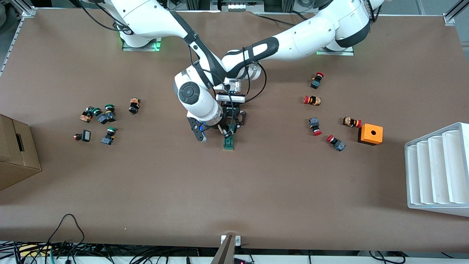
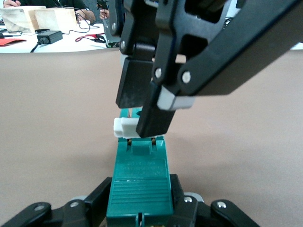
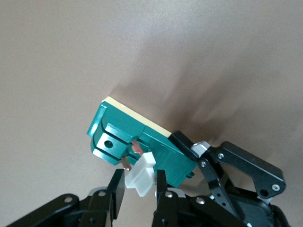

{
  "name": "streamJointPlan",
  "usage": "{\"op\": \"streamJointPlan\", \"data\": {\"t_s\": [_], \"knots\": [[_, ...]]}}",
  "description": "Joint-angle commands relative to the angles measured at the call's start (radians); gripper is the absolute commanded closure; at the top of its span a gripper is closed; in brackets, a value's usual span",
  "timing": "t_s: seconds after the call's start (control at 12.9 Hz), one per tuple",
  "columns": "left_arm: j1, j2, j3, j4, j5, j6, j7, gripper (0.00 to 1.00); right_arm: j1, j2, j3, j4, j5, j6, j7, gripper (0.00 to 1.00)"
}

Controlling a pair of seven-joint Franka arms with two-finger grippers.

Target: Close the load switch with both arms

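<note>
Nearest the front camera, out in the middle of the brown table [image 1: 234,190], we see the load switch [image 1: 228,142], a small dark green block. Its long side runs from the front camera toward the robots' bases, and one end pokes out toward that camera. Just above it, our two arms meet. Our left gripper [image 2: 140,208] comes down from the arm whose base is at the left arm's end of the table. Its jaws are clenched on the two long sides of the green body, so we hold the block steady. Our right gripper [image 3: 138,191] comes in from the other arm, and its jaws are still part open around the little white sliding piece [image 3: 141,174] that sticks up from the top of the switch. So both arms are right on the switch, and neither has to travel to reach it. What matters for the next move, we think, is that the white piece has to go in along the line of the block while the left gripper keeps the body from sliding. If the body slips, the white piece may just drag the whole thing along. Farther out, green push-buttons [image 1: 109,113] lie toward the right arm's end of the table. Red push-buttons [image 1: 312,100] and an orange box [image 1: 370,134] lie toward the left arm's end, well apart from the switch.
</note>
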Motion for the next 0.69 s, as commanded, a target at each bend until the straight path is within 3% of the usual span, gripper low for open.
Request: {"op": "streamJointPlan", "data": {"t_s": [0.0,0.39,0.62], "knots": [[-0.003,0.04,0.009,0.008,0.021,0.021,-0.003,0.59,-0.01,0.02,0.005,0.057,-0.011,0.004,0.024,0.68],[-0.003,0.04,0.009,0.008,0.021,0.021,-0.003,0.59,-0.009,0.022,0.007,0.062,-0.012,-0.007,0.039,0.68],[-0.003,0.04,0.009,0.008,0.021,0.022,-0.003,0.59,-0.01,0.022,0.007,0.062,-0.014,-0.007,0.038,0.76]]}}
